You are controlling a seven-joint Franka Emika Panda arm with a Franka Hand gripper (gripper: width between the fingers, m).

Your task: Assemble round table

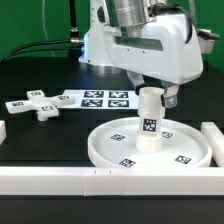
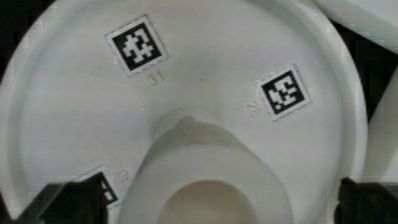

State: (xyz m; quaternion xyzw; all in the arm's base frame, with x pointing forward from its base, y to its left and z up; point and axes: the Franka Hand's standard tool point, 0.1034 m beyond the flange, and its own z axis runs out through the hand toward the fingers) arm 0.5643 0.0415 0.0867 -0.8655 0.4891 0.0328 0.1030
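The large rimmed round disc (image 1: 150, 148) lies flat at the front of the table, tags facing up. The short cylinder leg (image 1: 150, 120) stands upright on the disc's middle. My gripper (image 1: 155, 95) is straight above, at the leg's top end, with one finger on each side of it. In the wrist view the leg's hollow top (image 2: 214, 195) sits between the two dark fingertips (image 2: 370, 203), which stand wide apart at the frame's corners; the gripper (image 2: 210, 205) looks open. The disc (image 2: 196, 80) fills that view. The cross-shaped four-arm piece (image 1: 40, 104) lies on the exterior view's left.
The marker board (image 1: 100, 98) lies flat behind the disc. White rectangular border blocks run along the front (image 1: 60, 180), the exterior view's right (image 1: 215, 140) and its left edge (image 1: 3, 132). The arm's white body (image 1: 150, 45) hangs over the back of the table.
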